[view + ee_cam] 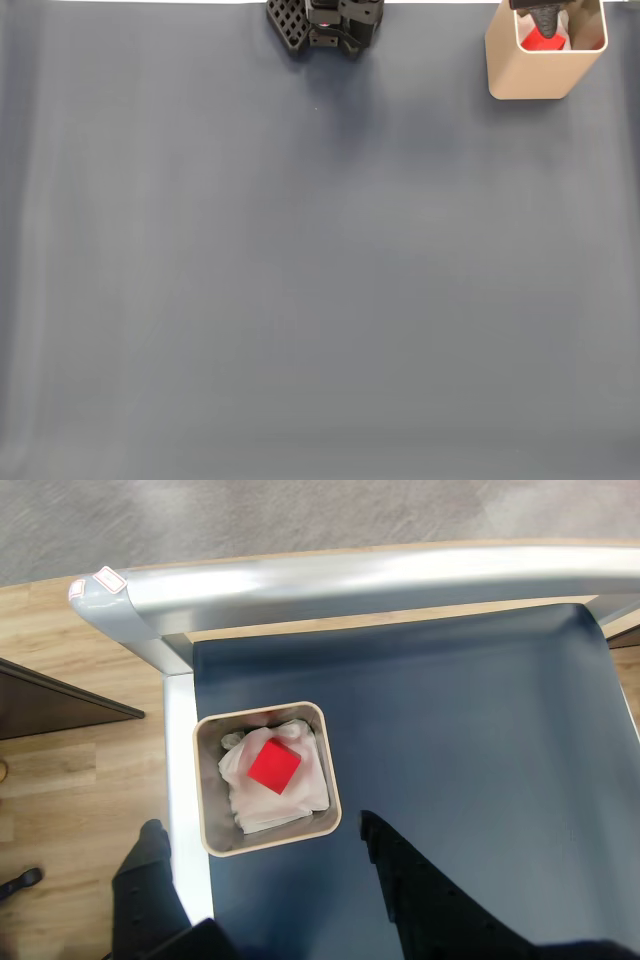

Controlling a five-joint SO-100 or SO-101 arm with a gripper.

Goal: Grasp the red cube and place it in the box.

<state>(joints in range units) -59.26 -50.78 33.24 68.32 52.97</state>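
The red cube (274,765) lies inside the beige box (330,790) on crumpled white paper, tilted a little, with nothing touching it. In the fixed view the box (540,80) stands at the far right corner of the mat, and the red cube (545,41) shows through its open top. My gripper (260,825) hovers above the box, open, with one dark finger (150,870) to the left and the other (400,880) to the right. In the fixed view the gripper (545,14) partly covers the box's far rim.
The arm's black base (325,25) sits at the top middle of the dark blue-grey mat (300,280). In the wrist view a silver table rail (350,580) runs just behind and beside the box, with wooden floor (80,760) beyond it.
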